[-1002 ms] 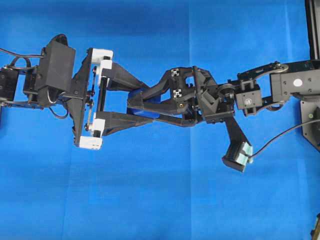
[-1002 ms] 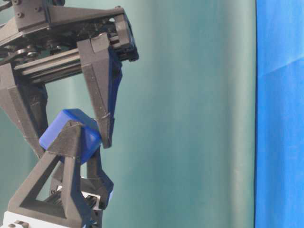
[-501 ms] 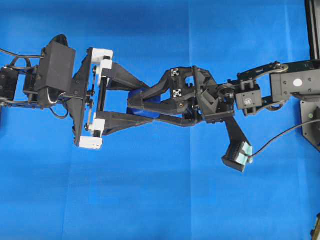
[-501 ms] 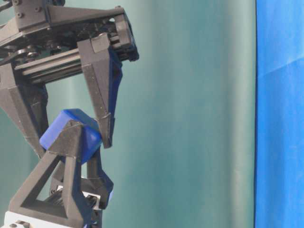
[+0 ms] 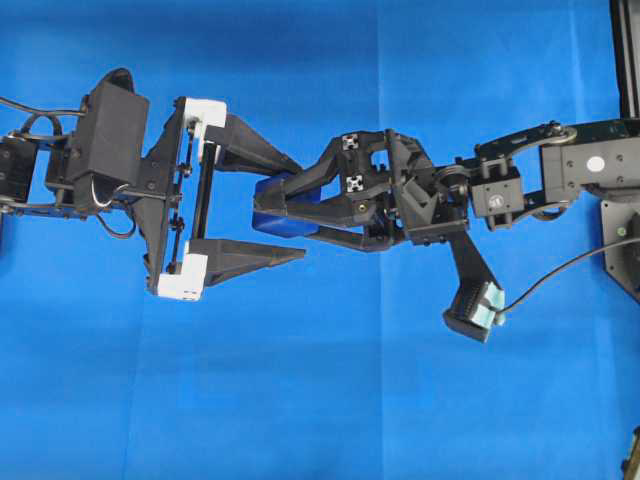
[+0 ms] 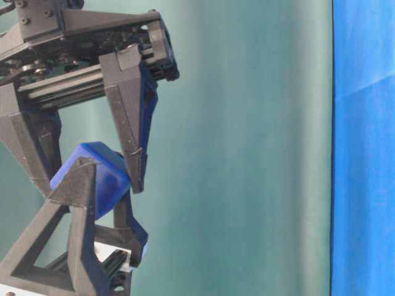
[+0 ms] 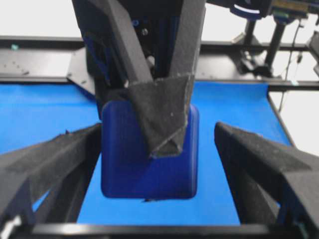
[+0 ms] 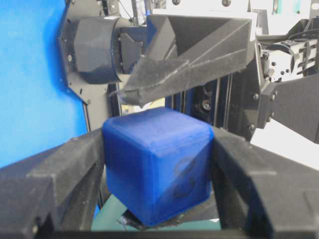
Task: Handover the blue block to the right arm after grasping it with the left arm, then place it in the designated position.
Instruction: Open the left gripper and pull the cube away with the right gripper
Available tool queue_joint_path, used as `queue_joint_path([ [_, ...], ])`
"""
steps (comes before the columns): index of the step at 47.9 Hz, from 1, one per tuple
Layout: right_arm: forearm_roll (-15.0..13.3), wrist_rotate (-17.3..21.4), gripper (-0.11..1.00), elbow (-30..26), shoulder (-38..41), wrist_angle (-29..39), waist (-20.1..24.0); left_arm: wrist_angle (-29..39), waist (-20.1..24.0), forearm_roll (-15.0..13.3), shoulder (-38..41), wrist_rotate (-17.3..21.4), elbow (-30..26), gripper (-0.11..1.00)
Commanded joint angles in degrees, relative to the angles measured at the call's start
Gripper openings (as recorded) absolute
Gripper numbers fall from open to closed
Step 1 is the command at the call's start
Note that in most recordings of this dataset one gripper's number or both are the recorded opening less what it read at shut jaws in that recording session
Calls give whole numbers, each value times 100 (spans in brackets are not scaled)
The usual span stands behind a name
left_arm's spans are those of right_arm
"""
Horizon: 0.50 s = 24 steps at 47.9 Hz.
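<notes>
The blue block (image 5: 265, 188) hangs in the air above the blue cloth, pinched between the two fingers of my right gripper (image 5: 258, 208), which is shut on it. In the right wrist view the block (image 8: 154, 159) fills the gap between both pads. My left gripper (image 5: 301, 209), the one with white rail caps, stands open around the same spot, its fingers spread on either side. In the left wrist view the block (image 7: 134, 164) shows blue cloth between it and the right-hand finger (image 7: 259, 159). The left-hand finger (image 7: 55, 154) lies close beside it. The table-level view shows the block (image 6: 92, 179) between the right gripper's fingers (image 6: 133, 142).
Blue cloth (image 5: 320, 400) covers the whole table. A black frame post (image 5: 625, 60) and arm base (image 5: 620, 240) stand at the right edge. The right arm's wrist camera (image 5: 475, 310) hangs below its wrist. A teal backdrop (image 6: 247, 148) fills the table-level view.
My left gripper has opened: its fingers have spread away from the block. The block stays where it was, held by the right gripper. Neither arm has shifted.
</notes>
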Motion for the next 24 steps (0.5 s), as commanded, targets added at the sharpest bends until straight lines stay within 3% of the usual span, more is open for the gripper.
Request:
queue_joint_path([
  [1, 26, 18, 45, -114, -123, -18, 9, -44, -9, 0, -88, -18, -105, 93],
  [24, 97, 26, 45, 976, -1521, 501, 158, -9, -9, 0, -255, -26, 44, 93],
])
